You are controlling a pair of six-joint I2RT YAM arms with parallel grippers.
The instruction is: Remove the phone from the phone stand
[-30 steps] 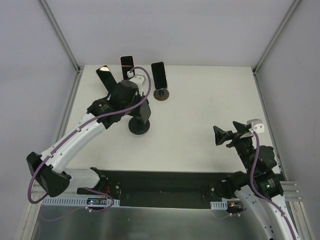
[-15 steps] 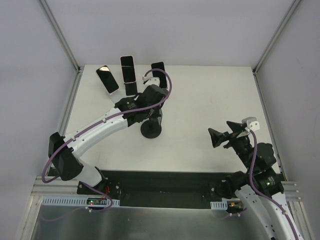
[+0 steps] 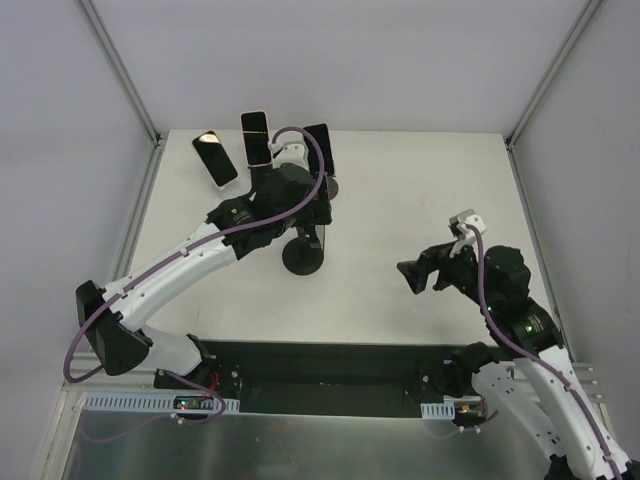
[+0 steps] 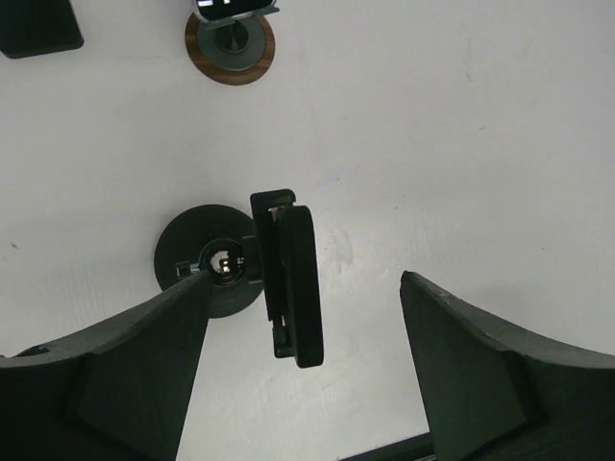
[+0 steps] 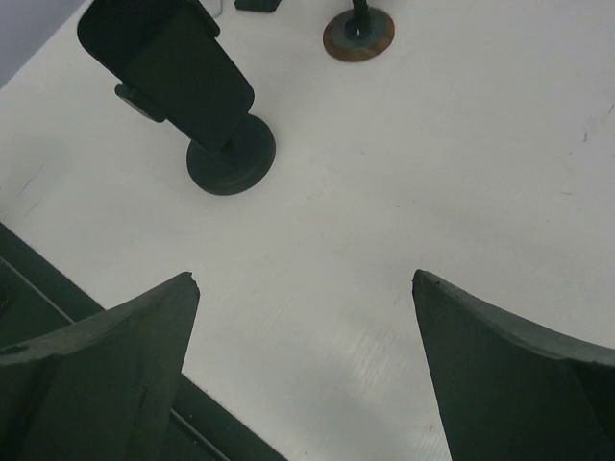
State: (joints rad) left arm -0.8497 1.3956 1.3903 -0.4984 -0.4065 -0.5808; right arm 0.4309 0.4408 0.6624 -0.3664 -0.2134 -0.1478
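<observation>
A dark phone (image 4: 300,288) sits clamped in a black phone stand with a round base (image 4: 197,264), standing mid-table (image 3: 303,260). In the left wrist view I see the phone edge-on. My left gripper (image 4: 303,279) hovers above it, jaws open wide to either side of the phone and touching nothing. In the top view this gripper (image 3: 305,215) covers most of the phone. My right gripper (image 3: 412,275) is open and empty, to the right of the stand and pointing at it. Its wrist view shows the phone's dark screen (image 5: 187,72), the base (image 5: 231,154) and the open gripper (image 5: 305,279).
Another phone (image 3: 318,148) stands on a wooden-based stand (image 3: 325,190) just behind the left gripper. Two more phones (image 3: 215,157) (image 3: 256,137) stand at the table's back left. A black rail (image 3: 320,365) runs along the near edge.
My left gripper carried the black stand to the right, then opened and let go of it. The right arm swung left toward the stand.
</observation>
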